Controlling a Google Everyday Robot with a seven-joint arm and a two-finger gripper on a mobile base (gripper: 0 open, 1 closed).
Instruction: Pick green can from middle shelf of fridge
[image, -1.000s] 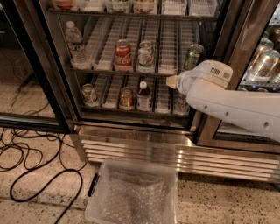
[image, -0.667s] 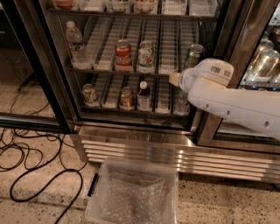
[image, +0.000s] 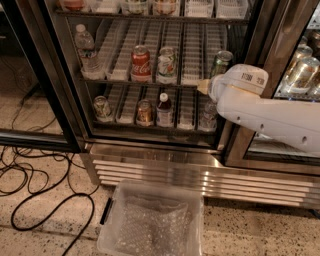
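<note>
Over on the right side of the wire middle shelf (image: 192, 55), with its white ribbed lane trays, we've got the slim dark green can (image: 220, 62) standing upright, silver rim on top. It's well apart from the red Coca-Cola can (image: 140, 62) and the mostly white can (image: 166, 62), which sit side by side further left. A clear plastic water bottle (image: 86, 52) stands at the far left end.

The robot's white arm (image: 260, 112) stretches in from the right, and the gripper (image: 203, 86) at its end sits at the front edge of that shelf, just beside and a bit below the green can. The gripper is part open, but we honestly cannot tell whether it has hold of anything, since the arm's casing covers most of it.

Down on the speckled floor in front of the tall stainless-steel glass-door fridge (image: 160, 170) there's a clear plastic bin (image: 120, 192), with black cables (image: 30, 185) looping off to the left.
</note>
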